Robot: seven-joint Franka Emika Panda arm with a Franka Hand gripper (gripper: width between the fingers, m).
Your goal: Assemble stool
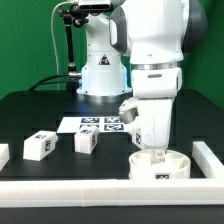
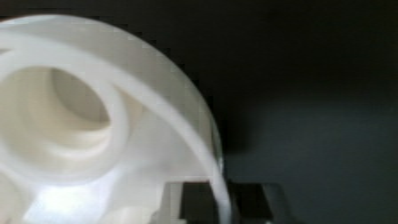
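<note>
Gripper [image 2: 224, 200] jaws pinch seat [image 2: 107, 110] rim, nearly closed (5 o'clock, exterior view). Seat-placing step, I'd judge; next needs leg [image 1: 86, 141], 8 o'clock.

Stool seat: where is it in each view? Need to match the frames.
Exterior view: seat low, toward the exterior view's right, directly under the gripper.
Wrist view: seat fills most of the picture, rim running between the fingers.
Shared landmark: the gripper at the seat's rim.

White round plastic seat with hollow sockets; white blocky plastic legs [image 1: 40, 146], black-and-white square tags; matte black table top [image 1: 30, 112]; marker board [image 1: 100, 124] white, black-tagged.
</note>
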